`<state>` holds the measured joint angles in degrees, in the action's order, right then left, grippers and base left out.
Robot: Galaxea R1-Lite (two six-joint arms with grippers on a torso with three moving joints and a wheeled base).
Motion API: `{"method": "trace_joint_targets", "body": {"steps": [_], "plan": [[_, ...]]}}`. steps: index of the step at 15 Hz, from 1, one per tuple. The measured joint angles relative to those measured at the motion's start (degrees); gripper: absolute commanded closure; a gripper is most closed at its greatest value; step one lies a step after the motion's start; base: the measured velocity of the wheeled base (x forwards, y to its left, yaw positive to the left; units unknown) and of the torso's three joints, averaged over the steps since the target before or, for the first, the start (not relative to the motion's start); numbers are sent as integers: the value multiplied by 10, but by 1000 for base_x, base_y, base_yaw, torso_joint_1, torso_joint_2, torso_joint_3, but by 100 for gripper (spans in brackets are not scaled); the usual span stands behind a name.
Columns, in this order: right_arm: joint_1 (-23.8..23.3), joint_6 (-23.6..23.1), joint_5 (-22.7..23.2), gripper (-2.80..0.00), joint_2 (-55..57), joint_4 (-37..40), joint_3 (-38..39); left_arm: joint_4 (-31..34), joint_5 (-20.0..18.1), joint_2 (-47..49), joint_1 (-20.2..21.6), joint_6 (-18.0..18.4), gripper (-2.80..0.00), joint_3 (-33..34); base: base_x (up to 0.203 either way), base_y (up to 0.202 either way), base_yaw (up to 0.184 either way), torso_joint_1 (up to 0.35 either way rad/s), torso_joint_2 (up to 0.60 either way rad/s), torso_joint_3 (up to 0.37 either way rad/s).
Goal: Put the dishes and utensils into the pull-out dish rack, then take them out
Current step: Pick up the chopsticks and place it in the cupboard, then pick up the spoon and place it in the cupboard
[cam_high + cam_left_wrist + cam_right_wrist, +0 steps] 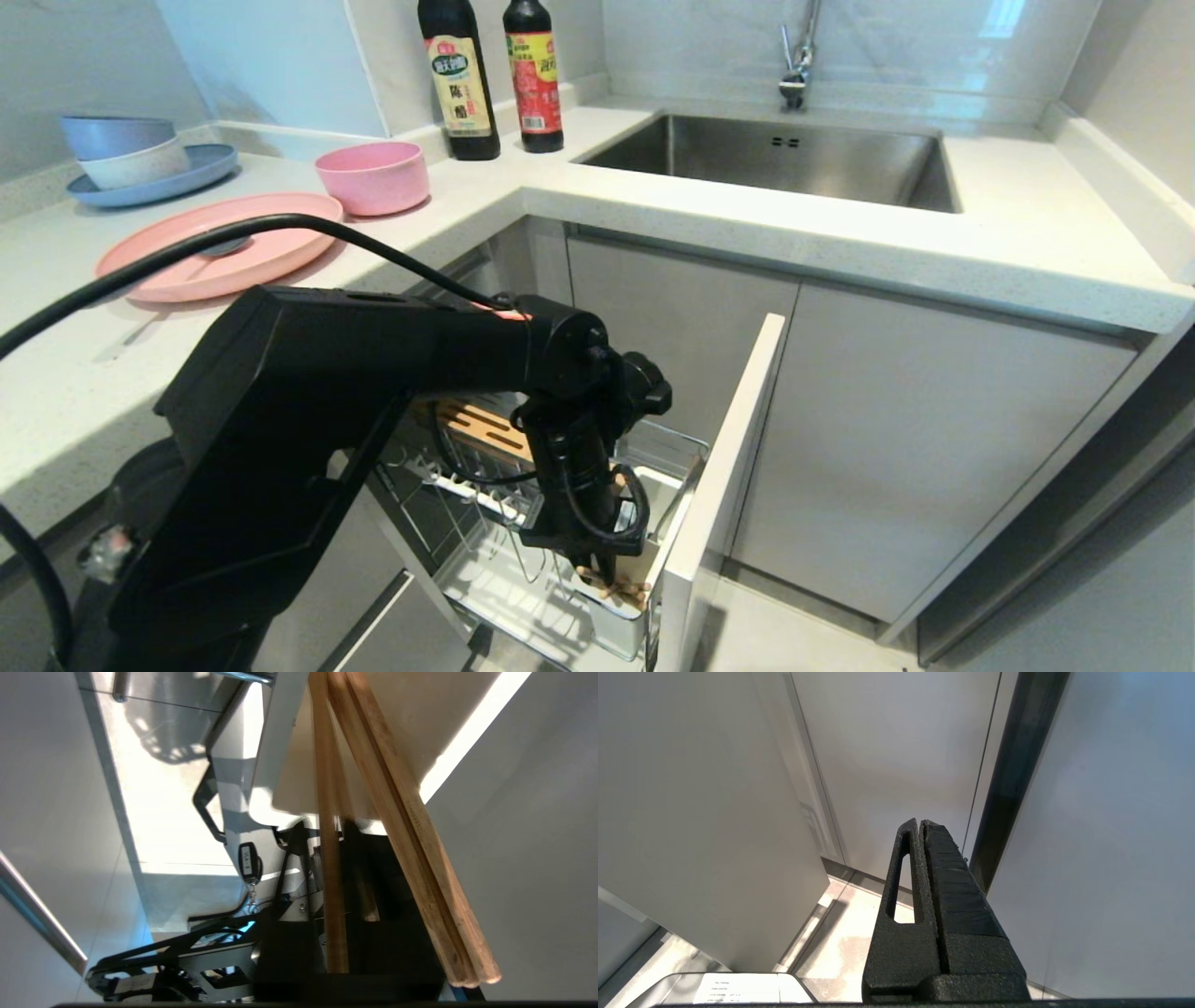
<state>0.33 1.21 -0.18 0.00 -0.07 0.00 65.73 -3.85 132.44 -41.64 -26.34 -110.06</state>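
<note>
Left arm reaches down into the pulled-out rack (pixel 523 569) below the desk (pixel 709 224). Left claw (pixel 597 571) points down at the white cup (pixel 624 611) at the rack's near right corner, against the cabinet front (pixel 724 485). Chopsticks (pixel 624 588) stand in that cup, butt ends showing just under the claw; in the left wrist view the chopsticks (pixel 411 849) run right up past the lens, several sticks leaning apart. The left claw is slightly parted and opening; its fingers show beside the sticks in the left wrist view. Bamboo strip (pixel 481 427) shows at the rack's far left, behind the arm. Pink plate (pixel 219 247) lies on the desk at far left, something small and grey on it, partly behind the cable. Pink bowl (pixel 372 176) sits upright just right of and beyond the plate. Right claw (pixel 920 830) hangs low by the cabinet doors, fingers pressed together, holding nothing.
</note>
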Motion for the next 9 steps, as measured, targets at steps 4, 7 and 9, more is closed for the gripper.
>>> {"method": "trace_joint_targets", "body": {"steps": [4, 7, 9], "plan": [[0, 0, 0, 0, 0, 0, 0, 2, 2, -11, -1, -3, -280, 0, 0, 0, 0, 0, 0, 0], [0, 0, 0, 0, 0, 0, 0, 4, 3, -29, -1, -5, -280, 0, 0, 0, 0, 0, 0, 0], [0, 0, 0, 0, 0, 0, 0, 5, 10, -48, -2, -10, 0, 1, 0, 0, 0, 0, 0, 0]]}}
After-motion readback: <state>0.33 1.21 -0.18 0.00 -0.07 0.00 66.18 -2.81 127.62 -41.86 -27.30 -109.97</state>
